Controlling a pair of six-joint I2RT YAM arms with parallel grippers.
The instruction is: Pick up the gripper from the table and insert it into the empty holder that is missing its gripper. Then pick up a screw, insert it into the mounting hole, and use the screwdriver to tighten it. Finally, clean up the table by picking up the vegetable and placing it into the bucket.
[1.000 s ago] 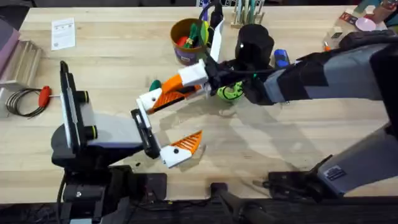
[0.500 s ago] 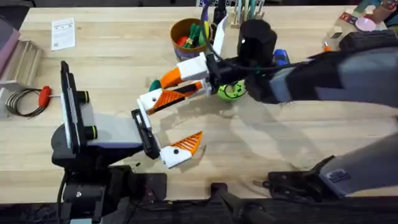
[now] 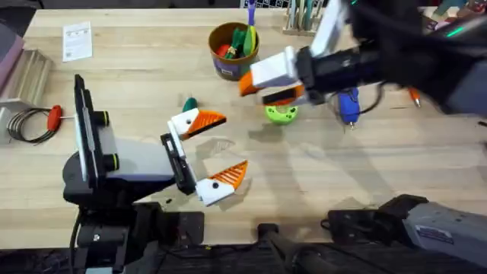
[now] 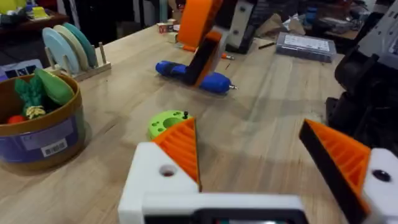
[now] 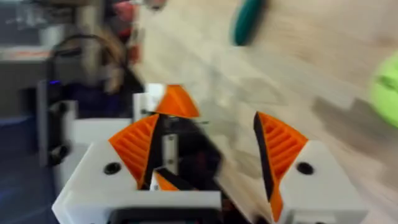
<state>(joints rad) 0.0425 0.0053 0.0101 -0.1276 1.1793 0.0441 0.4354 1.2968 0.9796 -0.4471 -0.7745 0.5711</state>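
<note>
The orange gripper [image 3: 209, 119] sits on the white holder [image 3: 184, 123], the far finger mount of my left gripper [image 3: 232, 144]. That gripper stands open and holds nothing. In the left wrist view the gripper [image 4: 181, 148] lines the holder [image 4: 155, 186], whose round mounting hole is empty. My right gripper [image 3: 257, 90] hangs open and empty above the table, between the bucket [image 3: 221, 68] and the blue screwdriver [image 3: 348, 103]. The dark green vegetable [image 3: 189, 103] lies on the table just behind the holder. A small dark screw [image 4: 185, 114] stands on a lime-green disc [image 4: 165, 123].
The bucket [image 4: 37, 146] holds toy vegetables. A red-handled tool [image 3: 53, 116] with a cable lies at the far left beside a grey rack [image 3: 27, 72]. A paper card [image 3: 77, 39] lies at the back left, and a dish rack [image 4: 68, 46] stands behind the bucket.
My right gripper has let go of the orange gripper, leaving it on the holder, and has risen and pulled back to the right. The left arm has not moved.
</note>
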